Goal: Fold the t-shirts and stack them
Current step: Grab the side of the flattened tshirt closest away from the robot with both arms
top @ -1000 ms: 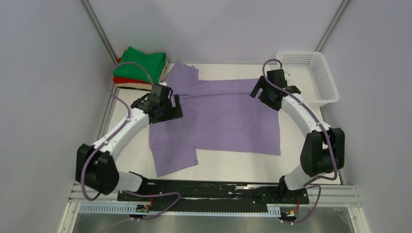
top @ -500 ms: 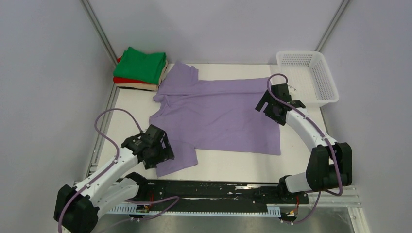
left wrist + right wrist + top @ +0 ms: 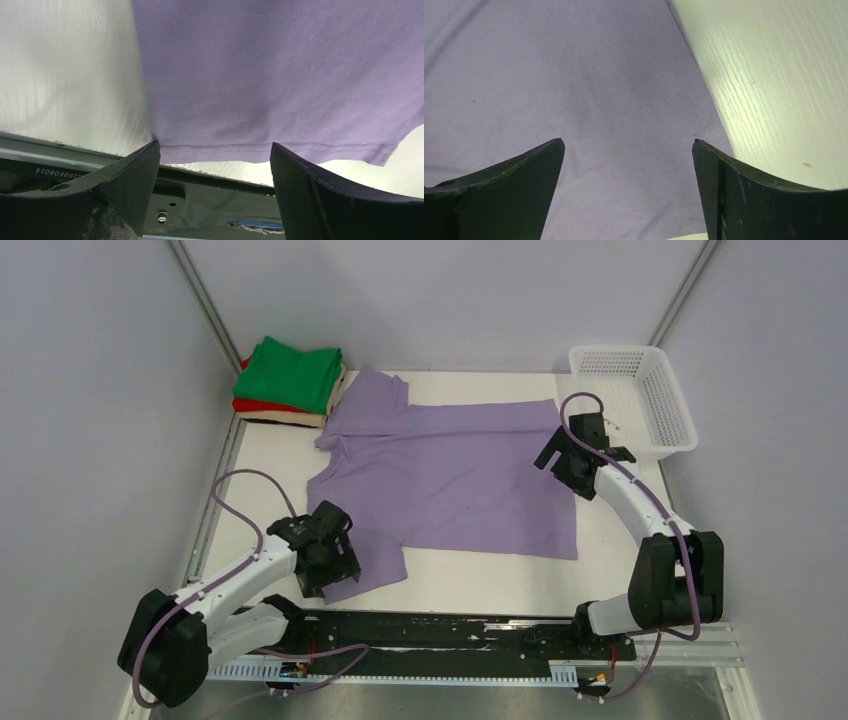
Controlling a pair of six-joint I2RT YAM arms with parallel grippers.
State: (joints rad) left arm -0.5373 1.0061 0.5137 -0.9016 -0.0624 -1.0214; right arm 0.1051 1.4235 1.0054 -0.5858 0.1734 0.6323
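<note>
So, purple shirt (image 3: 450,475): lay flat in the middle, not folded yet.
Left gripper (image 3: 215,155): jaws spread, straddling the near sleeve (image 3: 378,565) hem, probably set to pinch it for a fold.
Right gripper (image 3: 629,145): jaws spread too, over the shirt's right edge, holding nothing.
Stack (image 3: 290,380): back-left corner, green on top, out of the way.
</note>
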